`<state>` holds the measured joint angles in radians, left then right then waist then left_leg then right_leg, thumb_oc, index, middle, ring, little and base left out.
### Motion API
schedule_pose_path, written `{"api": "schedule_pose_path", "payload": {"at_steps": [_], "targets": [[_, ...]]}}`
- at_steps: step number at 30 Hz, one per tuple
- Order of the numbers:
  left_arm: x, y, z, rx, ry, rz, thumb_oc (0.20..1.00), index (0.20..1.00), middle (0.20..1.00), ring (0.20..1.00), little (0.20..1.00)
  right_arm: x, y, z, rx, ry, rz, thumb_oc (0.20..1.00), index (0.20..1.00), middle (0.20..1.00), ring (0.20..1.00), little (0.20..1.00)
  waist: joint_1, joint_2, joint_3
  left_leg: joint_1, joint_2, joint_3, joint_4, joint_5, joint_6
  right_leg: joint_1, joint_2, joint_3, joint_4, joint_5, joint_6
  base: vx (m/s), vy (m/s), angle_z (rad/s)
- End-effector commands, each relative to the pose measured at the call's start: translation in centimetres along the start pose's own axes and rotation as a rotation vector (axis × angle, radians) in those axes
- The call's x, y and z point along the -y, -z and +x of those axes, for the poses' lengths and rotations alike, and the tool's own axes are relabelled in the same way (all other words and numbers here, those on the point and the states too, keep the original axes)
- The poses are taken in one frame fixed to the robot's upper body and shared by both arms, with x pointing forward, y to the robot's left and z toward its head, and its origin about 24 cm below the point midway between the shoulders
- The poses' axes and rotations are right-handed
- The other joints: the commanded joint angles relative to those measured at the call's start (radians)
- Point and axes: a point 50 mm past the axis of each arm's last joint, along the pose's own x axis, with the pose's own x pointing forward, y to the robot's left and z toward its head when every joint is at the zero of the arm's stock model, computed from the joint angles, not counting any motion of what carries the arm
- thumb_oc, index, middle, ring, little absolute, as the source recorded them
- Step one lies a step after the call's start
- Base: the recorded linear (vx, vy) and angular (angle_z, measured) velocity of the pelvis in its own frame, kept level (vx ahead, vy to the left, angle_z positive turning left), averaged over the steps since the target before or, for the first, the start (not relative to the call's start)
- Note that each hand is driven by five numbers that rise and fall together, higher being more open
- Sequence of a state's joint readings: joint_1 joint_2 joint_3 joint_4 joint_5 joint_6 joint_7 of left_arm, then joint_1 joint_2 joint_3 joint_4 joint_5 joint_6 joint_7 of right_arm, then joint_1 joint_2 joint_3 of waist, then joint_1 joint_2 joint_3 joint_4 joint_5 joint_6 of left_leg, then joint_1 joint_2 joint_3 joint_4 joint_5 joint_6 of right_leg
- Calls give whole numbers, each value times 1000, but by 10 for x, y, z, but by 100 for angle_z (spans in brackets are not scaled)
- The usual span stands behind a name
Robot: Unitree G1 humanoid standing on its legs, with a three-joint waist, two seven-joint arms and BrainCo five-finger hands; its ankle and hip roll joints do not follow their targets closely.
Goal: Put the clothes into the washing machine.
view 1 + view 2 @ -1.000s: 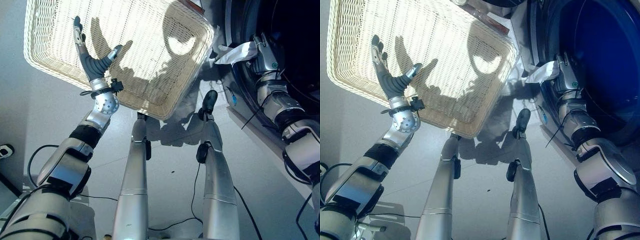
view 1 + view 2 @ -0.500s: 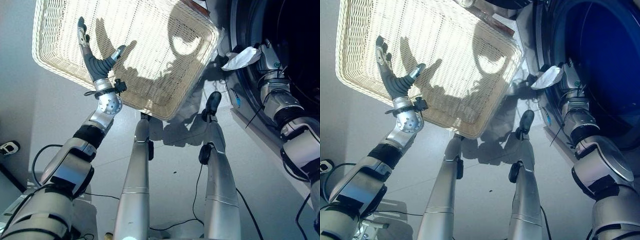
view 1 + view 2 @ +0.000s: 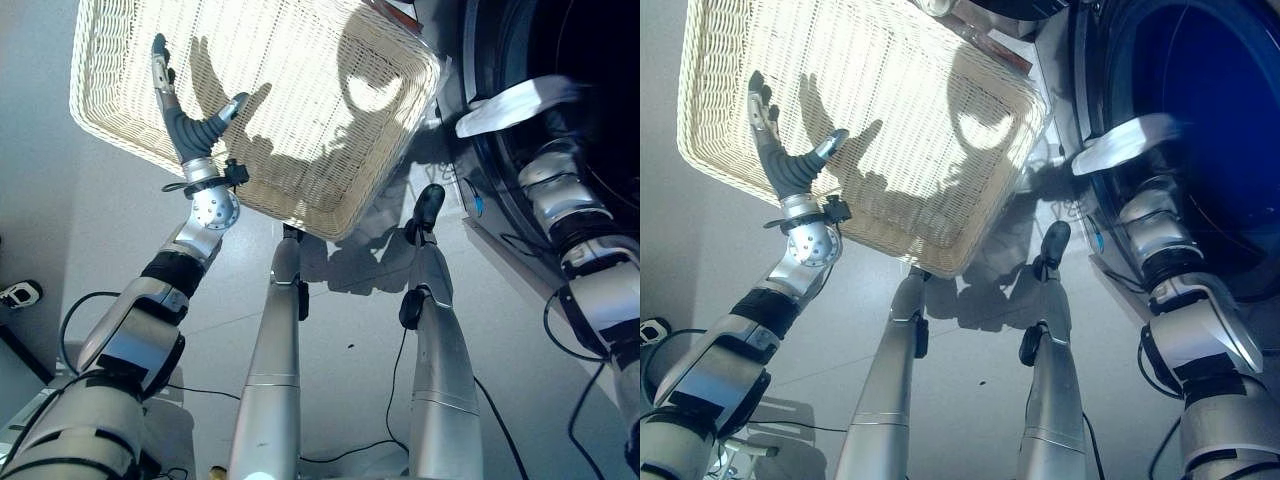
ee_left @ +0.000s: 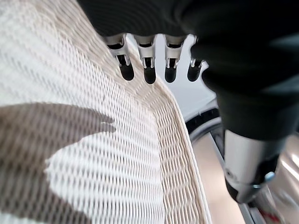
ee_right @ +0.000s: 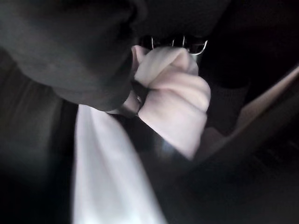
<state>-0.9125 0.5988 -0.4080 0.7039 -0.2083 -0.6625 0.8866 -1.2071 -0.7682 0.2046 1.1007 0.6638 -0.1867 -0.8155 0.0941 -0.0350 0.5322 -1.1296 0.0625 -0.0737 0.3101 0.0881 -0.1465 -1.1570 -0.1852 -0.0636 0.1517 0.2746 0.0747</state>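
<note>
A white cloth hangs at the mouth of the washing machine's dark drum, on the right. My right hand is shut on it; the cloth bulges between its curled fingers and thumb, with a long end trailing down. My left hand is open, its fingers straight above the weave of the pale wicker basket. No clothes show on the part of the basket's floor that I see.
The basket stands on the grey floor to the left of the machine, one corner close to the machine's front. A small white device lies on the floor at the far left.
My right hand has carried the white cloth up and farther into the drum's opening. The left hand has stayed over the basket.
</note>
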Motion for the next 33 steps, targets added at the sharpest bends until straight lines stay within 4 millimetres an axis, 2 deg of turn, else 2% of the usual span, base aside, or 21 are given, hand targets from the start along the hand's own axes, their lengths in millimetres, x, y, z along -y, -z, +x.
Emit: {"api": "schedule_pose_path", "payload": {"at_steps": [1, 2, 3, 4, 6, 8, 9, 10, 11, 12, 13, 16, 18, 19, 20, 22, 23, 25, 26, 29, 33], "targets": [[-24, -1, -7, 22, -67, -11, 1000, 1000, 1000, 1000, 1000, 62, -31, 30, 47, 347, 377, 200, 200, 200, 200, 200, -60, 50, -12, 44, 30, -66, -92, 10, 30, 20, 4, -9, 108, -79, 100, -21, -39, -2], [-27, -2, -5, 16, -75, -4, 1000, 1000, 1000, 1000, 1000, 73, -45, 31, 97, 424, 464, 200, 200, 200, 200, 200, -68, 33, -12, 51, 33, -66, -97, 13, 31, 30, 8, -12, 104, -73, 103, 0, 0, 0], [-28, -2, -4, 15, -75, -2, 1000, 1000, 1000, 1000, 1000, 74, -46, 31, 100, 430, 468, 200, 200, 200, 200, 200, -69, 31, -12, 53, 33, -66, -97, 14, 31, 31, 8, -12, 104, -73, 103, -23, -34, -2], [-32, -3, 1, 12, -76, 16, 1000, 1000, 1000, 1000, 1000, 84, -62, 34, 144, 480, 524, 200, 200, 200, 200, 200, -79, 10, -12, 58, 38, -68, -96, 14, 31, 40, 13, -15, 104, -72, 106, 0, 0, 0], [-34, -3, 5, 11, -76, 22, 1000, 1000, 1000, 1000, 1000, 88, -67, 36, 157, 497, 535, 200, 200, 200, 200, 200, -81, 1, -12, 60, 39, -71, -94, 13, 32, 44, 15, -15, 103, -70, 107, -5, -13, -3], [-40, -5, 16, 11, -69, 43, 1000, 1000, 1000, 1000, 1000, 102, -82, 46, 198, 496, 531, 203, 203, 203, 203, 203, -84, -21, -12, 73, 43, -84, -91, 9, 34, 61, 20, -18, 102, -70, 109, -2, -34, -10], [-41, -5, 17, 10, -68, 44, 1000, 1000, 1000, 1000, 1000, 102, -83, 47, 201, 490, 525, 216, 216, 216, 216, 216, -83, -21, -12, 74, 43, -85, -90, 8, 34, 62, 20, -18, 103, -70, 109, 6, -17, -8], [-42, -5, 20, 9, -64, 51, 1000, 1000, 1000, 1000, 1000, 100, -83, 48, 197, 466, 499, 304, 304, 304, 304, 304, -81, -24, -12, 78, 42, -89, -88, 7, 35, 66, 20, -18, 103, -70, 108, 3, -5, -5], [-42, -5, 20, 9, -64, 51, 1000, 1000, 1000, 1000, 1000, 100, -83, 48, 197, 466, 499, 304, 304, 304, 304, 304, -81, -24, -12, 78, 42, -89, -88, 7, 35, 66, 20, -18, 103, -70, 108, 12, -11, -7], [-41, -6, 25, 9, -57, 53, 1000, 1000, 1000, 1000, 1000, 95, -82, 50, 185, 423, 470, 944, 944, 944, 944, 944, -75, -21, -12, 80, 37, -94, -91, 7, 37, 70, 19, -20, 100, -71, 108, 14, -7, -5], [-40, -6, 27, 9, -56, 53, 1000, 1000, 1000, 1000, 1000, 91, -82, 50, 188, 402, 444, 1000, 1000, 1000, 1000, 1000, -73, -18, -12, 81, 34, -96, -94, 7, 38, 70, 17, -21, 98, -71, 107, 16, -6, -5], [-36, -8, 32, 12, -54, 45, 1000, 1000, 1000, 1000, 1000, 72, -84, 46, 188, 332, 369, 1000, 1000, 1000, 1000, 1000, -66, -6, -12, 68, 23, -99, -101, 19, 39, 58, 10, -24, 90, -63, 104, 0, 0, 0], [-33, -6, 30, 3, -43, 40, 1000, 1000, 1000, 1000, 1000, 55, -77, 39, 209, 278, 187, 1000, 1000, 1000, 1000, 1000, -58, 4, -12, 77, 22, -98, -103, 10, 39, 66, 7, -26, 93, -74, 106, 0, 0, 0], [-33, -6, 30, 3, -43, 39, 1000, 1000, 1000, 1000, 1000, 52, -76, 38, 213, 270, 162, 1000, 1000, 1000, 1000, 1000, -58, 5, -12, 77, 21, -98, -104, 10, 39, 66, 6, -26, 92, -74, 106, 0, 0, 0], [-29, -8, 30, 3, -40, 32, 1000, 1000, 1000, 1000, 1000, 35, -73, 30, 219, 225, -4, 1000, 1000, 1000, 1000, 1000, -54, 7, -12, 73, 19, -97, -103, 10, 39, 65, 4, -30, 89, -76, 107, 0, 0, 0], [-26, -8, 30, 3, -38, 22, 1000, 1000, 1000, 1000, 1000, 24, -68, 25, 261, 207, -235, 1000, 1000, 1000, 1000, 1000, -51, 10, -12, 66, 17, -97, -98, 11, 38, 60, 2, -30, 90, -75, 106, 0, 0, 0], [-22, -10, 30, 6, -28, 17, 1000, 1000, 1000, 1000, 1000, 19, -67, 23, 307, 211, -414, 1000, 1000, 1000, 1000, 1000, -46, 13, -12, 63, 16, -97, -99, 12, 41, 59, -1, -33, 88, -75, 106, 0, 0, 0], [-19, -11, 30, 11, -24, 10, 1000, 1000, 1000, 1000, 1000, 15, -69, 22, 327, 209, -506, 1000, 1000, 1000, 1000, 1000, -44, 17, -12, 58, 16, -97, -98, 12, 42, 56, -2, -37, 87, -76, 106, 0, 0, 0], [-15, -13, 32, 19, -13, 2, 1000, 1000, 1000, 1000, 1000, 11, -71, 20, 378, 225, -632, 1000, 1000, 1000, 1000, 1000, -39, 21, -12, 54, 14, -96, -102, 15, 43, 54, -4, -41, 83, -75, 107, -11, -20, 3], [-12, -15, 34, 29, -3, -11, 1000, 1000, 1000, 1000, 1000, 2, -76, 15, 487, 246, -777, 1000, 1000, 1000, 1000, 1000, -34, 32, -12, 46, 10, -94, -106, 17, 45, 49, -8, -48, 81, -76, 109, -7, -7, 3], [-10, -15, 32, 34, 1, -19, 1000, 1000, 1000, 1000, 1000, -7, -77, 5, 629, 250, -806, 1000, 1000, 1000, 1000, 1000, -34, 42, -12, 35, 6, -89, -102, 17, 47, 38, -10, -47, 83, -78, 110, -2, 0, 1]]}}
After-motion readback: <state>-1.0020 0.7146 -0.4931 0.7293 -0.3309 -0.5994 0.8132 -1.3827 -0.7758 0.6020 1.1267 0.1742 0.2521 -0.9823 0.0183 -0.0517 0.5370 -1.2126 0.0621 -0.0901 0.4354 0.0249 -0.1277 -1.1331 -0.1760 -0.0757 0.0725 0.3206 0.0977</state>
